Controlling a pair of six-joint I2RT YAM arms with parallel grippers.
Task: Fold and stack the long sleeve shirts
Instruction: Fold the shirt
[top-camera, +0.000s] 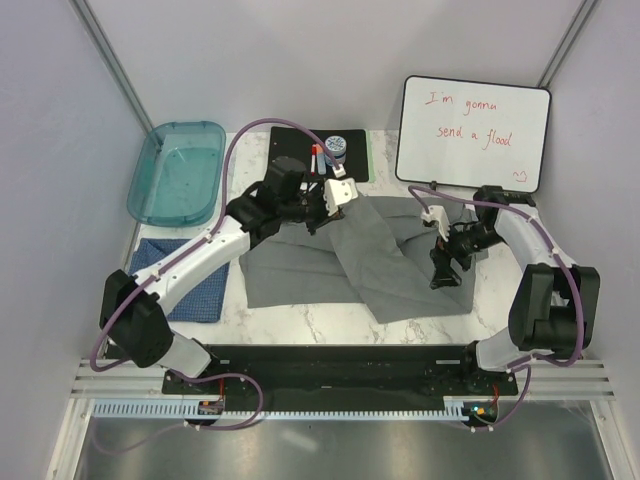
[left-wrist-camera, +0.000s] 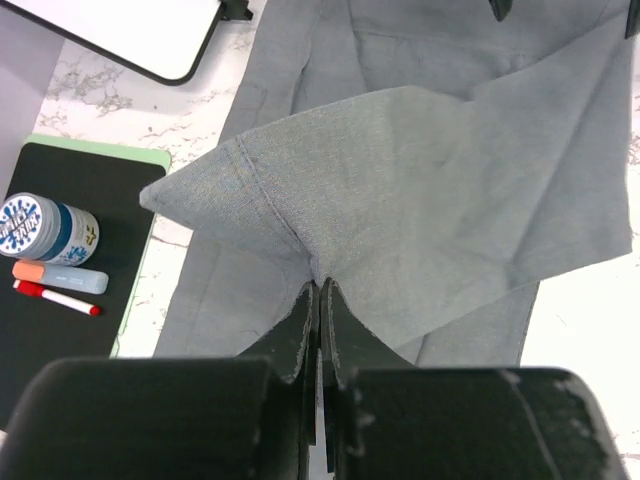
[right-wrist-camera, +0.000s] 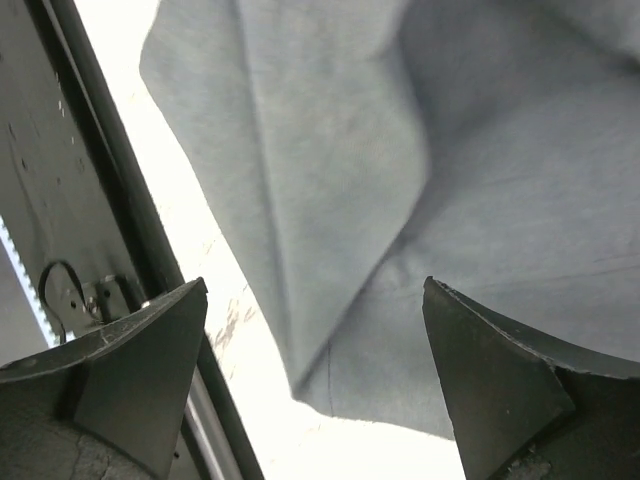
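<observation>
The left gripper (left-wrist-camera: 320, 300) is pinched tight, its two fingers pressed together on a raised fold of the grey shirt (left-wrist-camera: 430, 180). The cloth rises from the fingertips in a peaked flap with a seam running down it. In the top view this left gripper (top-camera: 330, 205) sits near the middle of the far edge of the grey shirt (top-camera: 360, 265), which lies spread over the middle of the marble table (top-camera: 300, 325) with one panel folded diagonally across it.

The right gripper (right-wrist-camera: 315, 290) stands wide apart with nothing between its fingers. It hangs over the grey shirt's (right-wrist-camera: 350, 150) edge; whether it touches the cloth cannot be told. From above, the right gripper (top-camera: 445, 268) is at the shirt's right side.

The blue shirt (top-camera: 208, 295) lies flat at the near left, partly under the left arm, apart from the grey one.

Far left is a teal tray (top-camera: 180, 170). A black mat (left-wrist-camera: 70, 200) beside the shirt carries a jar (left-wrist-camera: 45, 228) and a red marker (left-wrist-camera: 55, 297). A whiteboard (top-camera: 472, 133) stands far right.
</observation>
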